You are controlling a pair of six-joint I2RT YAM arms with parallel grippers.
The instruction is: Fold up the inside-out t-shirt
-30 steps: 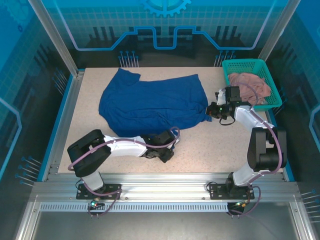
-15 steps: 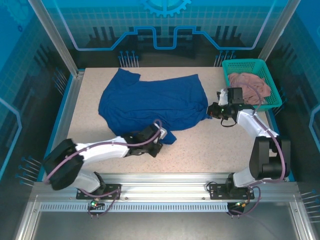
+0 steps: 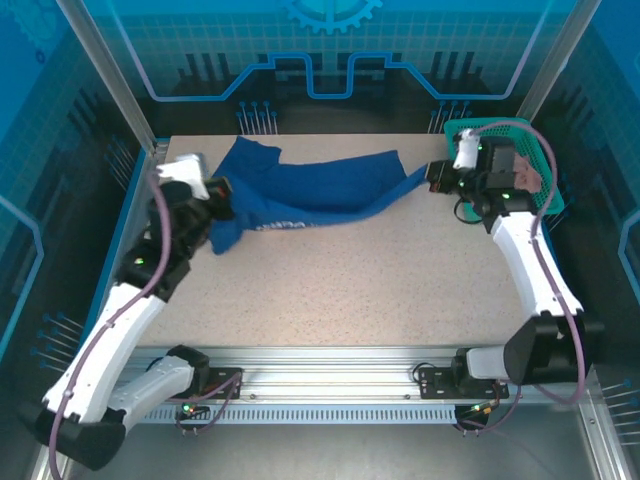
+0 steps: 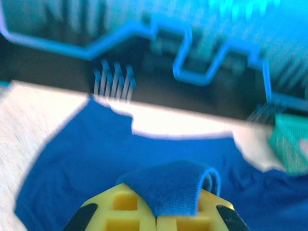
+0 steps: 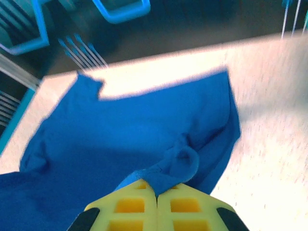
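Left gripper (image 3: 222, 197) tight on one end of the blue t-shirt (image 3: 325, 190); right gripper (image 3: 437, 176) tight on the other

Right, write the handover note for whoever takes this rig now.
Left gripper: shut on the shirt, at its left end.
Right gripper: shut on the shirt's right end, next to the basket.
Shirt: stretched between the two along the far side of the table, bunched rather than flat.
Done: both ends gripped.
Left: spread it flat, then fold it.
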